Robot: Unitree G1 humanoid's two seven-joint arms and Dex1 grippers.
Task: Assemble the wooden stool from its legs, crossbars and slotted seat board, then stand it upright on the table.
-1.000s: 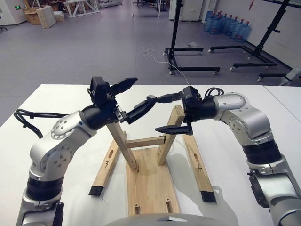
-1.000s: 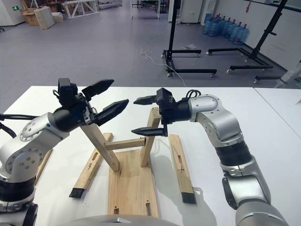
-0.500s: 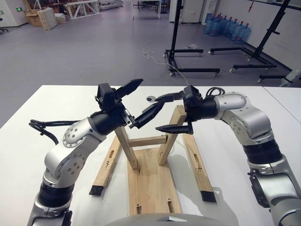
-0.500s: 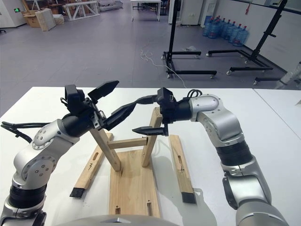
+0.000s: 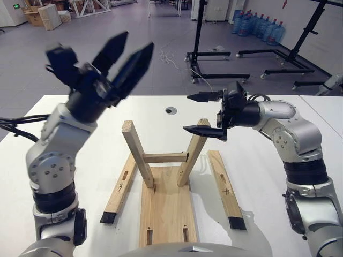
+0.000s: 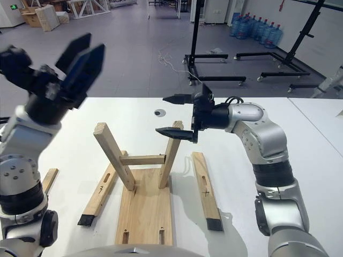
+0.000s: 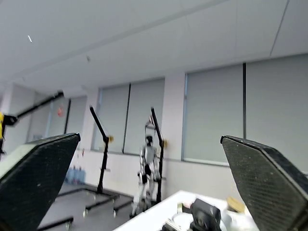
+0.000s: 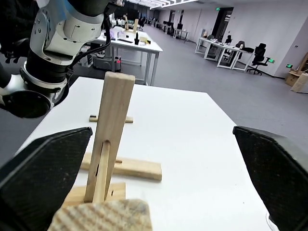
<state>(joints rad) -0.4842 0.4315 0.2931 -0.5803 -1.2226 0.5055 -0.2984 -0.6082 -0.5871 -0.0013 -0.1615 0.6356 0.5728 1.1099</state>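
Fingers stand apart on the left gripper (image 5: 135, 42), held high, and the right gripper (image 5: 187, 112), beside the right leg (image 5: 192, 155); stiff, light wood, probably loose-jointed, so grip that leg mid-length

Grey floor (image 5: 134, 53), black wheeled stands (image 5: 220, 56), water jugs (image 5: 257, 29).

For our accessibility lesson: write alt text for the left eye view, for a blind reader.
Two legs joined by a crossbar stand slanted on a seat board on a table, a loose slotted piece lying either side. The open right pincer is by one leg's top; the open left pincer is raised high.
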